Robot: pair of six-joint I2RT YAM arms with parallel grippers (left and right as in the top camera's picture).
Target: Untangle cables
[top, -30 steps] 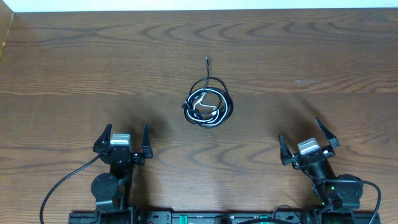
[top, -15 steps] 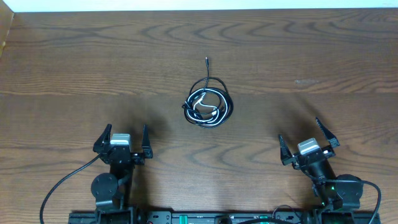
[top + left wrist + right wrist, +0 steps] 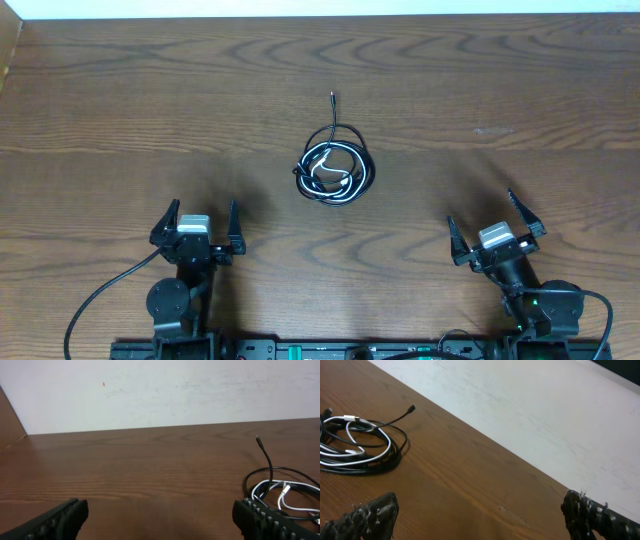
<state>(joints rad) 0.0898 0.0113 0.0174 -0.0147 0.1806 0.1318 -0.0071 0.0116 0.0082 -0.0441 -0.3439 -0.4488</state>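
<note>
Cables (image 3: 335, 172): one tangled coil, black cords wound together with a white one, lying flat near the middle of the table (image 3: 520, 90); nothing touches it.
Black plug end (image 3: 332, 97): trails out of the coil toward the far edge.
Left claw (image 3: 203, 210): jaws spread wide, holding nothing; near the front edge, well apart from the coil.
Right claw (image 3: 481, 210): jaws likewise spread wide, empty; near the front edge on the opposite side.
White wall (image 3: 175, 390): behind the table's far edge.
</note>
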